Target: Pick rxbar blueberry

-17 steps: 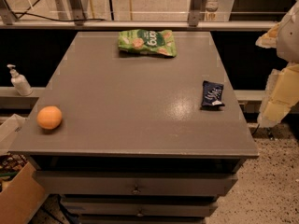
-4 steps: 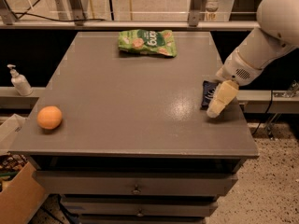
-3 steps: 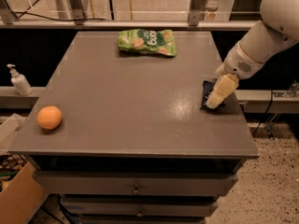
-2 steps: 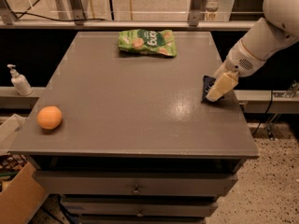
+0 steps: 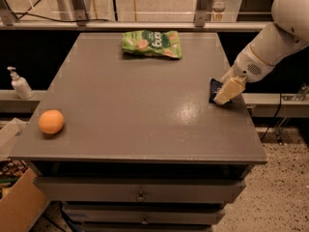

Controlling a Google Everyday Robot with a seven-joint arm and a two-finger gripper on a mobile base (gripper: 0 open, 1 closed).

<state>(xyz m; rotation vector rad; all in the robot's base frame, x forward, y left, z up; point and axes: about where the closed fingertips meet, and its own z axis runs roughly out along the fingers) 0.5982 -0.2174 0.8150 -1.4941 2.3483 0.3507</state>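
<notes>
The rxbar blueberry point(image 5: 214, 88) is a small dark navy wrapper lying flat near the right edge of the grey table point(image 5: 145, 105). Only its left part shows; the rest is hidden behind my gripper. My gripper point(image 5: 226, 92), with cream-coloured fingers, comes in from the upper right on a white arm and sits directly over the bar, low at the table surface.
A green snack bag point(image 5: 151, 43) lies at the far middle of the table. An orange point(image 5: 51, 122) sits near the front left corner. A white pump bottle point(image 5: 19, 83) stands on a ledge to the left. A cardboard box point(image 5: 19, 202) is at lower left.
The arm has come in from the right and moved the gripper down onto the rxbar, where it now holds still. The bar is now mostly covered.
</notes>
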